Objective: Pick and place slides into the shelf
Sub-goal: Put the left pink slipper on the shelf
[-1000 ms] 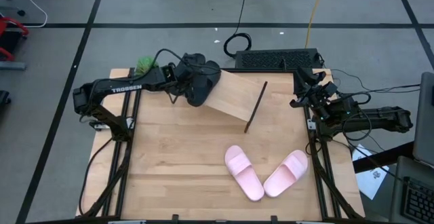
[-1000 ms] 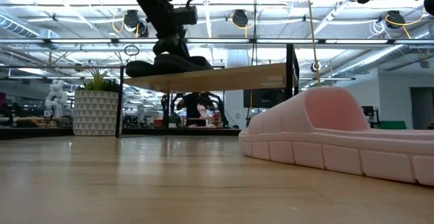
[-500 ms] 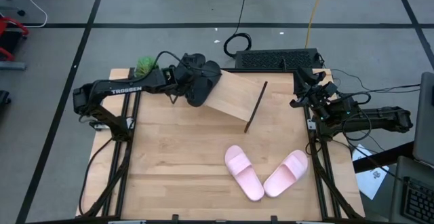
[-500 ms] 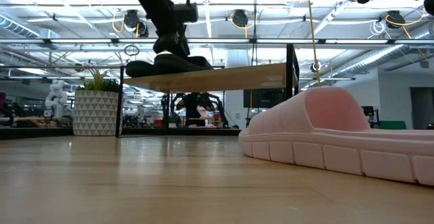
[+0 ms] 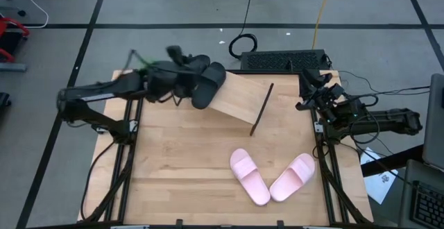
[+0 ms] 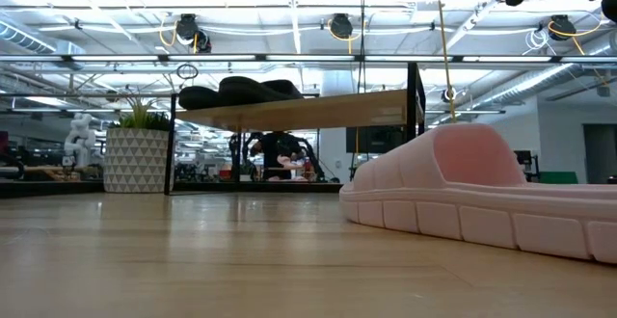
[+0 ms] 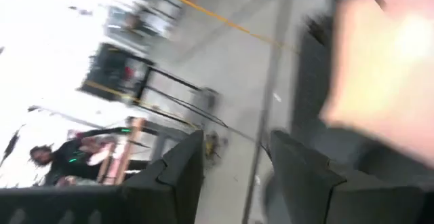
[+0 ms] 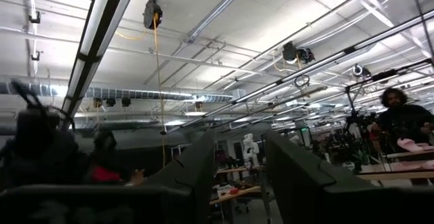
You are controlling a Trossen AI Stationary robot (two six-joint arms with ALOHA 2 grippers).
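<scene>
The left gripper [image 5: 172, 51] was seen at the shelf's left end, blurred, just beside the black slides [image 5: 205, 83], with its fingers [image 7: 178, 173] spread apart and nothing held between them. Both black slides were found resting on the shelf [image 5: 239, 98], side by side at its left end; from the low view they [image 6: 241, 92] were seen lying flat on the board [image 6: 318, 109], with no gripper on them. Half the job was judged done. The pink slides [image 5: 270, 177] were left on the table [image 5: 173, 159], heels together, well apart from the shelf. The right gripper [image 5: 305, 90] was parked at the table's right edge, fingers [image 8: 298, 176] part open and empty. Against a second earlier, the left gripper had been lifted off the black slide and pulled back leftward; the slides were unmoved.
</scene>
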